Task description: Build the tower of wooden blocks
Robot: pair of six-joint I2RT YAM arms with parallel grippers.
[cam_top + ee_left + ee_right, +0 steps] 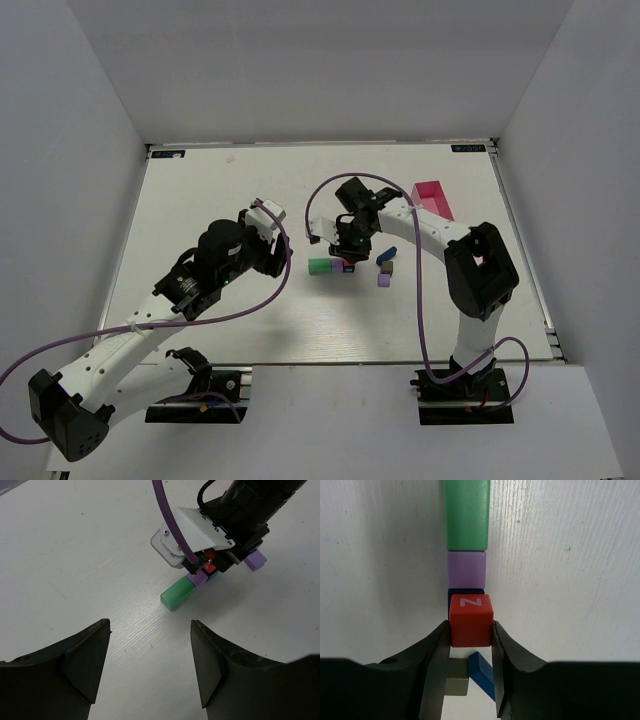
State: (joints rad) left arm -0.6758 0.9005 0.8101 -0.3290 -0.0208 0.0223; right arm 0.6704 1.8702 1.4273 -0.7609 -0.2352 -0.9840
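White table (250, 320) enclosed by plain grey walls (300, 70).

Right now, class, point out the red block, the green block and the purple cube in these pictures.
red block (471, 622): right wrist view, on its lettered face, just below the white letter.
green block (467, 515): right wrist view, middle of its long face.
purple cube (466, 569): right wrist view, centre of its face.

Left fingers (75, 665): spread, nothing between.
Green block (177, 593): lying on desk (75, 555), touching purple block (198, 579).
Right fingers (227, 560): over them, perhaps gripping a red block (209, 568).
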